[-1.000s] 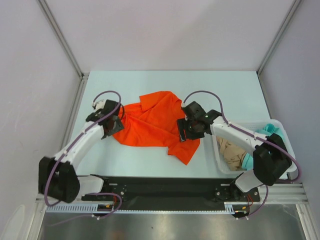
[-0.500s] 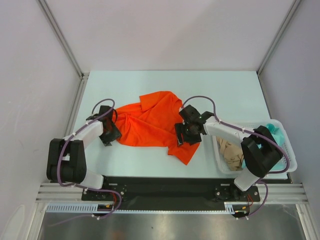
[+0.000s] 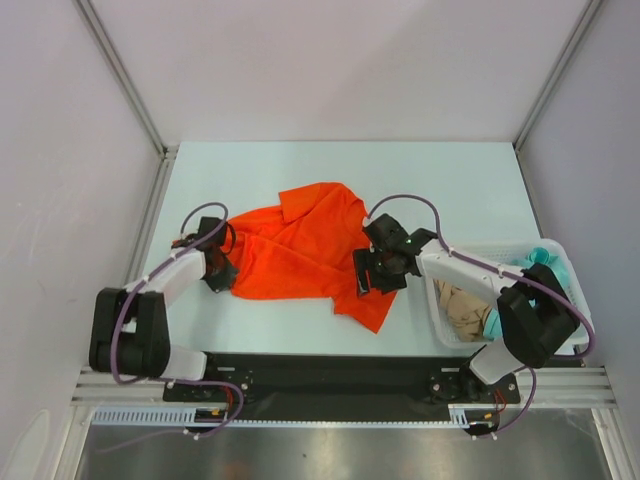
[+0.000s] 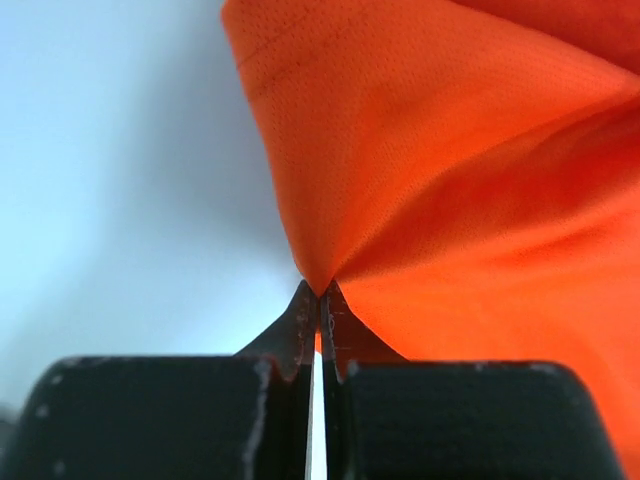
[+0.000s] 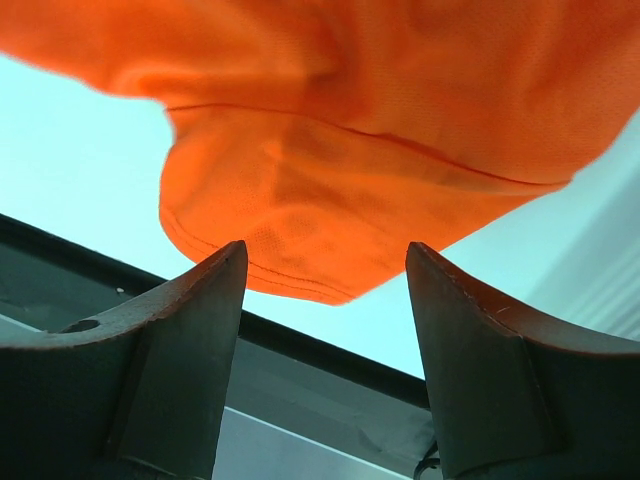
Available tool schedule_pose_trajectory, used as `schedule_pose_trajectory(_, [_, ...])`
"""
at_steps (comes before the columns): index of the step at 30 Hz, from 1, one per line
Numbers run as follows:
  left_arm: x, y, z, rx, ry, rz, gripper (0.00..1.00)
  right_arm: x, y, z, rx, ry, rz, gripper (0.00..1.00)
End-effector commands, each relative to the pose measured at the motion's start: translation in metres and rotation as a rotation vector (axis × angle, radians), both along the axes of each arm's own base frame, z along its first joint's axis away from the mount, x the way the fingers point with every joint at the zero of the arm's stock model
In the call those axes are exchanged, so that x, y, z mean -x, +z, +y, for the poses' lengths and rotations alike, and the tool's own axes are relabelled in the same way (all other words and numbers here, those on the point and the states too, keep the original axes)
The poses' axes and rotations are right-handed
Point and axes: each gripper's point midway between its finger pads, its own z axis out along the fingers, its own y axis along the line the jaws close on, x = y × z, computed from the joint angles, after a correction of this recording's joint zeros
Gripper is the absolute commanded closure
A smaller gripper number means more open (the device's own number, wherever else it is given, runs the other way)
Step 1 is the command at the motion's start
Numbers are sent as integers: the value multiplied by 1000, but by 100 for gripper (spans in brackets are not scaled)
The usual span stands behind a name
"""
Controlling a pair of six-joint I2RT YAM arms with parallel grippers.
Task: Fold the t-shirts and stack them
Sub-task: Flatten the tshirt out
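The orange t-shirt [image 3: 300, 250] lies in the middle of the table [image 3: 300, 170], wrinkled and only partly spread, with one flap turned over at its far side and one corner pointing to the near edge. The left gripper [image 4: 318, 292] has its fingers pressed together on a small peak of cloth at the left edge of the shirt. The right gripper [image 5: 325, 260] is at the right edge of the shirt with its fingers spread apart; the hem hangs just beyond them, and nothing is pinched.

The beige t-shirt [image 3: 460, 305] and the teal t-shirt [image 3: 545, 258] are bunched inside the white mesh basket [image 3: 505, 245] at the near right corner.

In my judgement the task is at its beginning: the first shirt is not yet flat, no fold is made, no stack exists, and two shirts wait in the basket.
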Motion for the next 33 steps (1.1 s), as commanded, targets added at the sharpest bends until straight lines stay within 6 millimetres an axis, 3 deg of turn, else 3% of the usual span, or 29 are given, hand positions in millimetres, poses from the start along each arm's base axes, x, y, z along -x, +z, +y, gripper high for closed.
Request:
schedule_pose_trajectory(1, [44,36,24,-168,123,38,100,2,6,2,-23,6,-22,30])
schedule_pose_trajectory(3, [53,55,11,-163,82,-29,100,3,7,3,-35,2,-22,30])
schedule_pose_trajectory(6, [36,67,-19,-89,10,-115,100,3,10,4,-46,-3,-24,30])
schedule_pose_trajectory(8, [7,78,-42,-52,-50,-157,99,4,12,3,-47,-8,-29,30])
schedule_pose_trajectory(9, [-3,56,-50,-77,-90,-63,99,4,13,2,-48,-10,-32,30])
schedule_pose_trajectory(10, [-38,79,-65,-74,-163,-112,96,3,15,0,-51,-16,-40,30])
schedule_pose_trajectory(11, [-50,77,-68,-129,-199,-59,94,3,15,-1,-52,-20,-39,30])
schedule_pose_trajectory(12, [-91,83,-79,-178,-234,-52,92,4,12,-4,-48,-24,-33,30])
schedule_pose_trajectory(13, [-106,84,-80,-222,-242,-26,79,5,12,-5,-53,-30,-30,30])
schedule_pose_trajectory(14, [-107,90,-68,-295,-237,28,74,4,12,-7,-53,-40,-25,30])
schedule_pose_trajectory(15, [-118,103,-67,-320,-231,6,69,6,12,-7,-57,-41,-18,30])
schedule_pose_trajectory(16, [-128,127,-68,-316,-226,-64,54,6,12,-8,-57,-43,-20,30])
schedule_pose_trajectory(17, [-137,138,-70,-310,-228,-132,44,8,13,-8,-54,-43,-19,30])
schedule_pose_trajectory(19, [-126,148,-61,-323,-240,-172,24,10,13,-11,-62,-60,-20,30])
schedule_pose_trajectory(21, [-111,139,-52,-310,-237,-140,18,12,13,-10,-79,-72,-19,30])
schedule_pose_trajectory(22, [-95,117,-47,-312,-249,-87,19,15,11,-12,-78,-75,-14,30])
schedule_pose_trajectory(24, [-77,113,-42,-288,-248,-105,23,15,12,-14,-74,-80,-21,30])
schedule_pose_trajectory(25, [-56,92,-41,-258,-269,-62,28,16,12,-15,-70,-79,-19,30])
schedule_pose_trajectory(27, [-56,97,-46,-173,-276,-163,35,16,12,-17,-69,-82,-26,30])
schedule_pose_trajectory(28, [-52,82,-55,-95,-302,-184,42,16,11,-18,-67,-83,-26,30])
schedule_pose_trajectory(30, [-51,79,-48,-43,-299,-232,48,17,9,-19,-64,-83,-16,30])
schedule_pose_trajectory(33, [-68,81,-35,-34,-285,-273,52,21,6,-20,-67,-86,-1,30])
